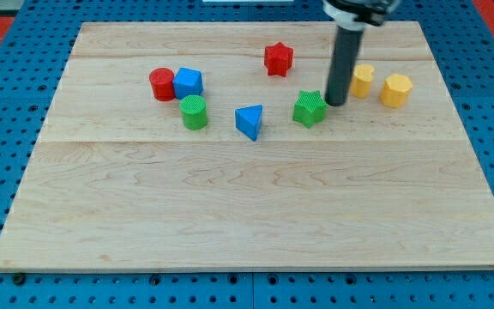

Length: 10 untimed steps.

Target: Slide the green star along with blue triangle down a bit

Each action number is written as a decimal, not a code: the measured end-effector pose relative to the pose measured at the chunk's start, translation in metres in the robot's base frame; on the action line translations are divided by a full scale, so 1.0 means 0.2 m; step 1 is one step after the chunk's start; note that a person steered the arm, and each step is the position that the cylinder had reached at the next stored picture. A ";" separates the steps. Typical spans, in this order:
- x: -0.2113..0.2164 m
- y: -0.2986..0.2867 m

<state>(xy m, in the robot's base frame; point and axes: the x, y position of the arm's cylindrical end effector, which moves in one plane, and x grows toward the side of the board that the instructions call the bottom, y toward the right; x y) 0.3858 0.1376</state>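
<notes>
Green star [310,108] sits right of centre on the wooden tabletop [247,215], with my tip [335,103] just beside it on the view's right, touching or nearly so; can't tell which. Blue triangle [250,121] lies a short way to the star's left, slightly lower in the view. No jaws on this tool, just a bare rod, so nothing to be apart or together; it holds nothing and only pushes. Risks, as I judge them: from this side a push sends the star leftward toward the triangle, not down, so the tip likely needs to get to the star's top side first. An off-centre contact on a star point would spin it and let it slip off the rod. Moving both at once is awkward: the two are apart, so one may trail or squirt sideways. The green cylinder [194,112] is near the triangle's left and could get bumped if the pair drifts that way. The two yellow blocks [380,86] sit close behind the rod on the right; a wide reposition could clip them. Hard to see: the arm is cropped at the view's top, the rod covers part of the nearer yellow block, and the exact tip-to-star gap is hidden by the rod's own width.
</notes>
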 end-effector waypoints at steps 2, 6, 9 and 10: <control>-0.30 -0.18; -0.18 -0.37; -0.04 -0.31; -0.05 -0.63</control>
<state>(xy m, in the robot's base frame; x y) 0.3753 0.0124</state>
